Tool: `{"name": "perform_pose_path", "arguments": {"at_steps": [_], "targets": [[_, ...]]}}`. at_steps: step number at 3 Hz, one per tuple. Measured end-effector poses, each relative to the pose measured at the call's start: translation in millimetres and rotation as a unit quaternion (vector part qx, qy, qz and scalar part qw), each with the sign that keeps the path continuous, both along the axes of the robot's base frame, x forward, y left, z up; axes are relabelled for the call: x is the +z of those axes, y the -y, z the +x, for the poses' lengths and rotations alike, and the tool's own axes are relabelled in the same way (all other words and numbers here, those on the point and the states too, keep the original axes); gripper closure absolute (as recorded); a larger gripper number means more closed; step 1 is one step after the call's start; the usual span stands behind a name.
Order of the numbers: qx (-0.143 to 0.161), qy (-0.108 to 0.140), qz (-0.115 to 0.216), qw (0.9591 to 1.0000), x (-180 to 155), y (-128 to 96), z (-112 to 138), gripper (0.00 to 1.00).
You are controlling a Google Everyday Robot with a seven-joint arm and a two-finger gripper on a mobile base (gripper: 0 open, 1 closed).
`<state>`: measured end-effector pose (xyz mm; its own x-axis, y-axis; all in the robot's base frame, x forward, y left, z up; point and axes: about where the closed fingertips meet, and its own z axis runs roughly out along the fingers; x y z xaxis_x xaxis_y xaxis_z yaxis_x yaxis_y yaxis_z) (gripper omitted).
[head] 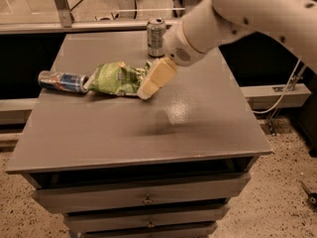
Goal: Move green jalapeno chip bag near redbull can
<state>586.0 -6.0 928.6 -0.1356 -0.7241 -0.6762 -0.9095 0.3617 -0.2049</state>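
Note:
The green jalapeno chip bag [116,78] lies flat on the grey table top [198,118], left of centre. Its left end touches the redbull can [60,81], a blue-and-silver can lying on its side near the table's left edge. My gripper [154,79], cream-coloured, hangs from the white arm that comes in from the upper right. It slants down to the left, and its tip is at the bag's right end, over the bag's edge.
A plain silver-grey can [156,36] stands upright at the back of the table, just behind my gripper's wrist. The table has drawers below its front edge [143,200]. A black gap and a low ledge run behind and to the right of the table.

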Motion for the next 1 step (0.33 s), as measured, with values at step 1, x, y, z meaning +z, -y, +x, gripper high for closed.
{"name": "perform_pose_path", "arguments": {"at_steps": [1], "targets": [[-0.008, 0.024, 0.039, 0.9989, 14.0, 37.8, -15.4, 0.00]]}}
